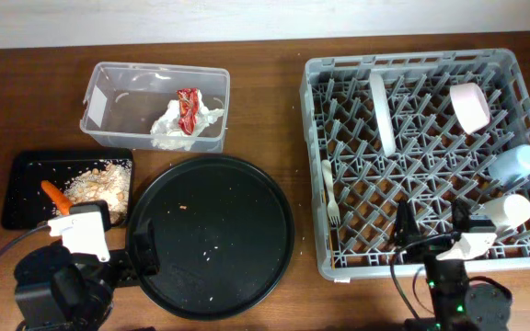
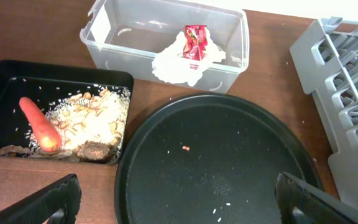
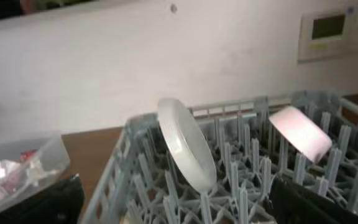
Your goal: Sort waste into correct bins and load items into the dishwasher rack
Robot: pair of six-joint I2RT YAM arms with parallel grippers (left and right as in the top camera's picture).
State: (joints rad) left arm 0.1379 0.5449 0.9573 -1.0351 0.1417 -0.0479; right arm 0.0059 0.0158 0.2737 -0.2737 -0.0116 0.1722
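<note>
The grey dishwasher rack [image 1: 313,138] holds an upright white plate [image 1: 382,110], a pinkish bowl [image 1: 470,106], a light blue cup [image 1: 515,163], a white cup [image 1: 504,211] and a white fork [image 1: 330,191]. The clear tub [image 1: 159,69] holds a white napkin [image 1: 168,129] and a red wrapper [image 1: 189,108]. The shallow black tray [image 1: 26,188] holds beige food scraps [image 1: 104,182] and a carrot [image 1: 55,195]. My left gripper [image 2: 179,208] is open and empty over the near left edge of the round tray. My right gripper [image 3: 179,211] is open and empty above the rack's front edge, facing the plate [image 3: 186,146] and bowl [image 3: 300,132].
A large round black tray [image 1: 214,234] with a few crumbs lies between the black tray and the rack. A wall rises behind the table. The rack's corner [image 2: 347,93] shows at the right of the left wrist view.
</note>
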